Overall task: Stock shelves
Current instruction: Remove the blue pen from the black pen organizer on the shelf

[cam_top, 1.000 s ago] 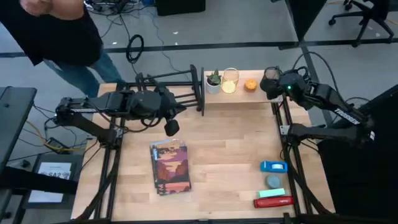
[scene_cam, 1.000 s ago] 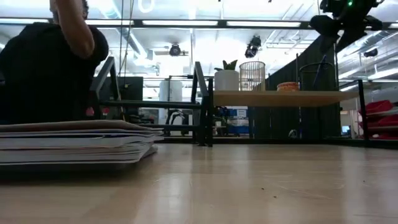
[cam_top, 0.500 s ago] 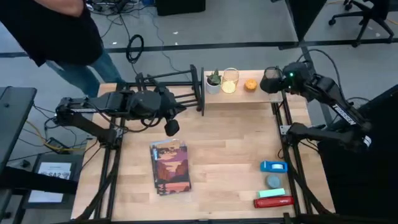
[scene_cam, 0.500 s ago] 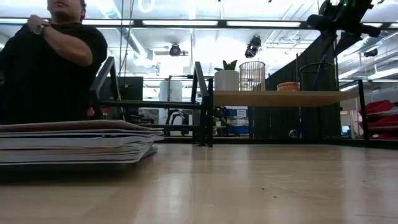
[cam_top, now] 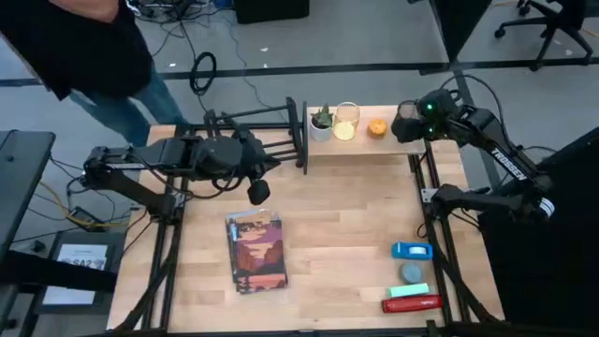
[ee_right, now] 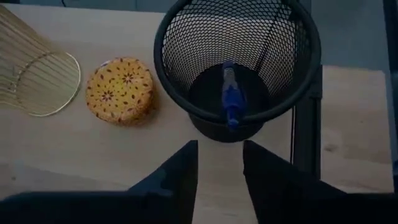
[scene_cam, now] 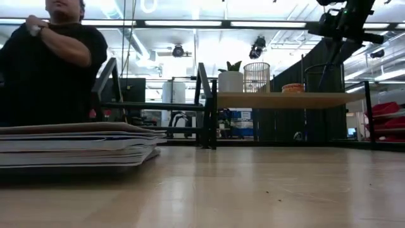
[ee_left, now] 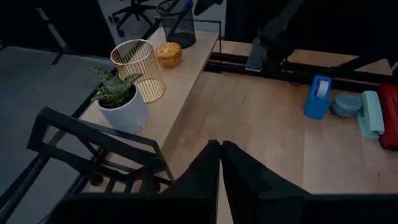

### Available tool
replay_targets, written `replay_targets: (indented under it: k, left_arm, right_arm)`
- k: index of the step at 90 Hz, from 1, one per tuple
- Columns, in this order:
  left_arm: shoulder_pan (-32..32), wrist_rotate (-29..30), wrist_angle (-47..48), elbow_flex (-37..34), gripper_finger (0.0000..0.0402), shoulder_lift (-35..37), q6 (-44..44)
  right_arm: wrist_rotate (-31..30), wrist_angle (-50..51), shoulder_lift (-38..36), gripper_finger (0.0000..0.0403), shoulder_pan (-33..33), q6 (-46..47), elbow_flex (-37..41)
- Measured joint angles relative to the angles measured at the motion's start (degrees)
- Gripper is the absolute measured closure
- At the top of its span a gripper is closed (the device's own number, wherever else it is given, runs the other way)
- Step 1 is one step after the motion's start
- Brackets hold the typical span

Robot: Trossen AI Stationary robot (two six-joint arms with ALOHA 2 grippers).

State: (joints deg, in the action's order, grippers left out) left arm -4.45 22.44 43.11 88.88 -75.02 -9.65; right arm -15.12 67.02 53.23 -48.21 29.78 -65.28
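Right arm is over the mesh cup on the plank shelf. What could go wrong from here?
1. The right tool hangs open just above the black mesh cup, which stands at the end of the plank shelf; a low pass may knock it off.
2. The blue pen leans on the cup's rim and could snag a finger.
3. The orange tin and gold wire basket sit close, leaving little room.

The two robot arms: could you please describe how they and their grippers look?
Both arms are dark, almost black, built of jointed segments. The right arm carries white lettering along one link and a small green light near its wrist; a black cable loops beside it. The left gripper and right gripper each have two dark, tapered fingers.
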Motion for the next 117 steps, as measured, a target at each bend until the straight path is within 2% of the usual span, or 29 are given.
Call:
replay_targets:
  k: [40,69,89,100,109,117]
  left_arm:
    - [0.02,0.0,0.01,0.0,0.0402,0.0,0.0]
    - [0.0,0.0,-0.01,0.0,0.0402,0.0,0.0]
    - [0.02,0.0,-0.01,0.0,0.0402,0.0,0.22]
    - [0.02,0.02,-0.03,0.0,0.0402,0.0,0.26]
    - [0.02,0.0,-0.03,0.0,0.0402,0.0,0.28]
    - [0.0,0.0,-0.02,0.0,0.0402,0.0,0.33]
  right_arm:
    - [0.36,-0.39,-0.02,0.04,0.01,0.2,-0.08]
    - [0.74,-0.69,0.04,0.0403,-2.73,0.25,-6.74]
    - [8.42,0.92,0.48,0.0403,-7.97,1.16,-10.01]
    - [12.32,5.18,2.23,0.0401,-9.97,-1.69,-12.67]
    - [12.41,11.42,5.33,0.0384,-10.63,-5.26,-16.18]
    - [11.31,15.58,8.68,0.0349,-10.67,-7.88,-18.44]
